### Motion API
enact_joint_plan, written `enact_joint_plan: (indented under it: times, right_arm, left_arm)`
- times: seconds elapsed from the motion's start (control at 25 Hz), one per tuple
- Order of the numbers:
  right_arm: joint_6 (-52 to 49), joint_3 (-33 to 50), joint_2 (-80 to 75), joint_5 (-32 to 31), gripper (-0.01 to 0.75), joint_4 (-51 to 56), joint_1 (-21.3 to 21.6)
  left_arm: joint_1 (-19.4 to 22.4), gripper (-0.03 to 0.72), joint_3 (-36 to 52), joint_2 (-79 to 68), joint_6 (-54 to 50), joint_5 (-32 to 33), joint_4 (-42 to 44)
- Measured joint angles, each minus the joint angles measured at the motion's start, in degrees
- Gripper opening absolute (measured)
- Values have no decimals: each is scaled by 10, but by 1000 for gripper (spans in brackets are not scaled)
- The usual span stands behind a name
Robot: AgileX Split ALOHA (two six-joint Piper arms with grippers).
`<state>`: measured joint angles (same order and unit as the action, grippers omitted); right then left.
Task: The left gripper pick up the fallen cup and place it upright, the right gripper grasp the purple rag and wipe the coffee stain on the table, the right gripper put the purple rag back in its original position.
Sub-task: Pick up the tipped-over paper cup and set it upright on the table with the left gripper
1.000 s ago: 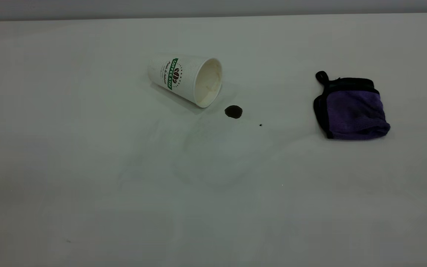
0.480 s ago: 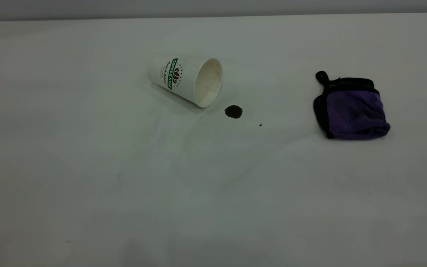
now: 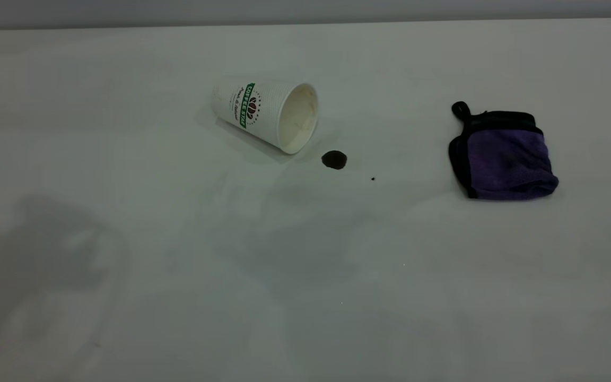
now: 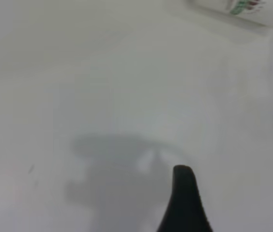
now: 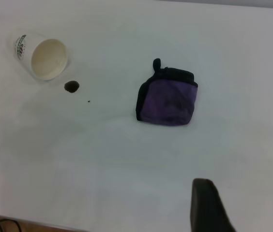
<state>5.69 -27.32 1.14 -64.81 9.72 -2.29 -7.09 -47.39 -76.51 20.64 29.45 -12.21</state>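
Note:
The white ribbed cup (image 3: 265, 112) with a green band lies on its side on the table (image 3: 125, 297), its cream mouth facing the coffee stain (image 3: 334, 159) just beside its rim. The purple rag (image 3: 504, 155) lies folded at the right. No gripper shows in the exterior view. In the left wrist view one dark finger (image 4: 184, 203) of my left gripper (image 4: 235, 186) hovers over bare table, with the cup (image 4: 243, 6) far off at the frame edge. My right gripper (image 5: 246, 187) is open above the table, short of the rag (image 5: 167, 99); the cup (image 5: 42, 57) and stain (image 5: 71, 86) lie beyond.
A tiny black speck (image 3: 373, 179) lies right of the stain. A grey arm shadow (image 3: 45, 254) falls on the table's lower left. The table's far edge (image 3: 305, 24) runs along the top. A wooden floor strip and cable (image 5: 1, 224) show past the table edge.
A large grey shadow has spread over the table's lower left in the exterior view. The cup, the stain and the rag have not moved.

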Motion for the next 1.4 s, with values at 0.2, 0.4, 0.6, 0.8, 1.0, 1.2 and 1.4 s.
enact_joint_plan:
  times: [0.2, 0.4, 0.6, 0.8, 1.0, 1.2, 1.4]
  right_arm:
    - [0, 0, 0, 0, 430, 0, 0]
    - [0, 0, 0, 0, 430, 0, 0]
    - [0, 0, 0, 0, 430, 0, 0]
    - [0, 0, 0, 0, 430, 0, 0]
    - [0, 0, 0, 0, 430, 0, 0]
    - [0, 0, 0, 0, 430, 0, 0]
    - [0, 0, 0, 0, 430, 0, 0]
  left_arm:
    - [-106, 592, -78, -160, -53, -39, 51]
    - [-190, 592, -195, -305, -170, -42, 112]
    - [-248, 592, -343, -437, -238, 0, 169]
    - [-291, 592, -464, -536, -327, 44, 270]
    - [-326, 592, -531, -600, -435, 60, 400]
    - [-347, 592, -544, -638, -511, 71, 488]
    - [-352, 592, -544, -657, -601, 71, 566]
